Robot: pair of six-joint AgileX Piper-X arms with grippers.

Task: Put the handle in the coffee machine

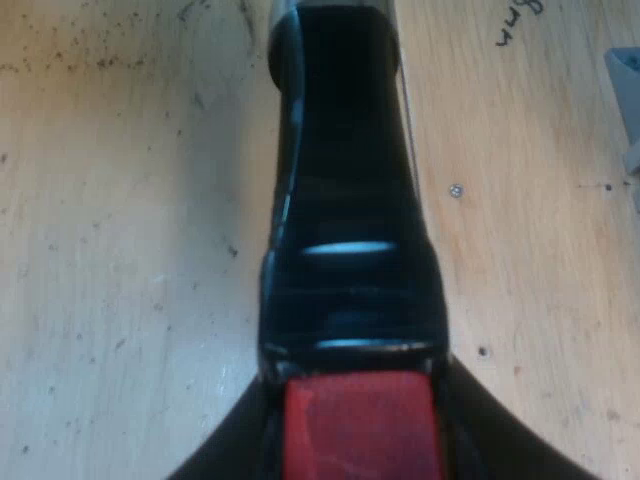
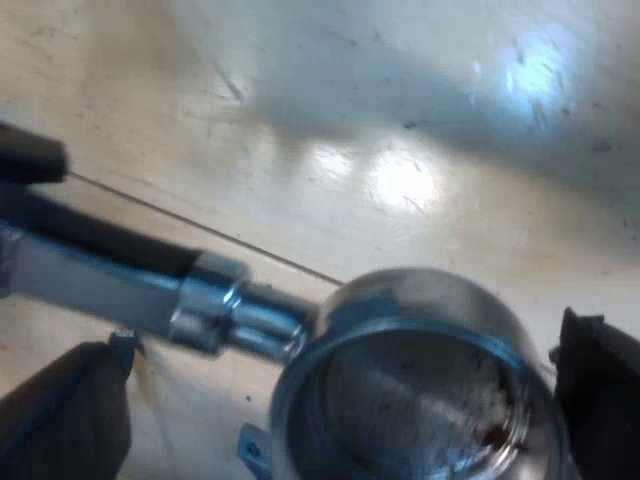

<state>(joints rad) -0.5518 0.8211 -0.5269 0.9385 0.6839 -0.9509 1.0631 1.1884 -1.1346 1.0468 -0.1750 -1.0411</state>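
Two views split the holder [image 2: 215,300]. The left wrist view has its dark handle [image 1: 345,200], with the left gripper [image 1: 360,455] pinching the red end [image 1: 360,425] above the wooden table [image 1: 120,250]. The right wrist view has its metal basket [image 2: 420,390], which sits between the widely spread fingers of the right gripper [image 2: 330,400].

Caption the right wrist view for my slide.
Open right gripper flanks the metal holder's round basket over a pale wooden table.
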